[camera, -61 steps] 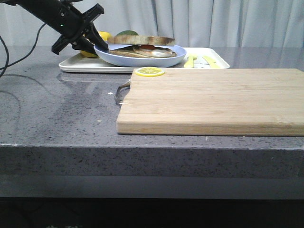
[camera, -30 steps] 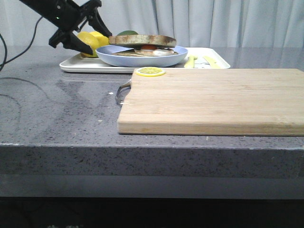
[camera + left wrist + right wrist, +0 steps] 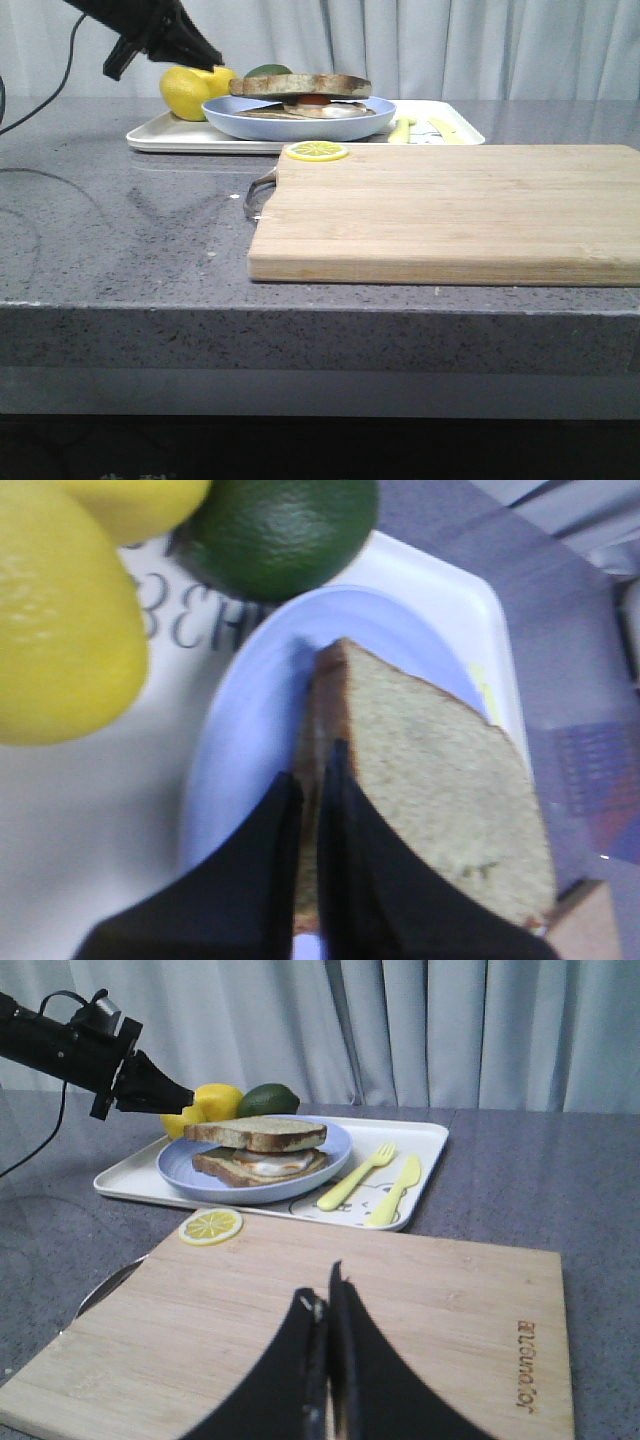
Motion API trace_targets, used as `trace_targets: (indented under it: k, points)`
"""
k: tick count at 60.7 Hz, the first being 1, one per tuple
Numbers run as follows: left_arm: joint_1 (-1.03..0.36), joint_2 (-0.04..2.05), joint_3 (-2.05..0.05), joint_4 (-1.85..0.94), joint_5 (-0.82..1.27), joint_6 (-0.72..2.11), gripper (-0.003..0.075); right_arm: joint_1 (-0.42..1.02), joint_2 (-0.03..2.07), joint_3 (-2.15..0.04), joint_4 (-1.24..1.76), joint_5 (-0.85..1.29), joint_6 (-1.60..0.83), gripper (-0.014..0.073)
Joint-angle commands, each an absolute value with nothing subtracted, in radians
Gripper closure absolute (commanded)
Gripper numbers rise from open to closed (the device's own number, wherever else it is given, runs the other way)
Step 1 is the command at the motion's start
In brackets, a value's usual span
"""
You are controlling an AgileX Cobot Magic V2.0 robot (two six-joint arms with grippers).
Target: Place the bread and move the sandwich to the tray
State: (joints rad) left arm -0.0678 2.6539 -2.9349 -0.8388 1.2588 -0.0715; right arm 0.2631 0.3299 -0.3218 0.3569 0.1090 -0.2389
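Front view first: the grey stone worktop (image 3: 120,250) has a big wooden cutting board (image 3: 450,210) near and to the right, with a lemon slice (image 3: 316,151) on its far left corner. Behind it is the white tray (image 3: 160,138), and the pale blue plate (image 3: 300,120) sits on it, carrying the sandwich (image 3: 315,105) with the bread (image 3: 300,85) stacked on top. A whole lemon (image 3: 190,90) and a dark green lime (image 3: 265,70) sit at the tray's far left. The left gripper (image 3: 205,55) hangs above the lemon, off the plate, jaws looking pressed together.

Left wrist view: left gripper (image 3: 312,770) has its black jaws pretty much together with nothing between them, hovering over the lemon, off the plate (image 3: 240,730). The lime (image 3: 280,530) is just beyond, on the tray (image 3: 440,590).

Right wrist view: right gripper (image 3: 325,1295) is over the cutting board (image 3: 430,1310), jaws squeezed together and empty. Beyond it, the tray (image 3: 425,1150) holds the plate (image 3: 180,1170) and sandwich (image 3: 265,1165), with a yellow fork (image 3: 355,1180) and knife (image 3: 398,1188) to the right of the plate.
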Motion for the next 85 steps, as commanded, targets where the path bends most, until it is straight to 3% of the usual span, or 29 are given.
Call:
trace_targets:
  k: [1, 20, 47, 72, 85]
  points:
    - [-0.063, 2.546, -3.056, -0.964, 1.257, -0.074, 0.0741, 0.263, 0.336, -0.351, 0.366, 0.007, -0.239, 0.0654]
    - [-0.053, 2.418, -3.056, -0.960, 1.257, -0.070, 0.0741, 0.263, 0.336, -0.351, 0.366, 0.007, -0.239, 0.0654]
    - [-0.122, 2.210, -2.965, -0.711, 1.257, -0.078, 0.0741, 0.263, 0.336, -0.351, 0.366, 0.007, -0.239, 0.0654]
    - [-0.187, 1.831, -2.225, -0.044, 1.257, -0.071, 0.0741, 0.263, 0.336, -0.351, 0.366, 0.007, -0.239, 0.0654]
    - [-0.135, 1.690, -1.909, -0.024, 1.217, -0.080, 0.0741, 0.263, 0.336, -0.351, 0.366, 0.007, -0.239, 0.0654]
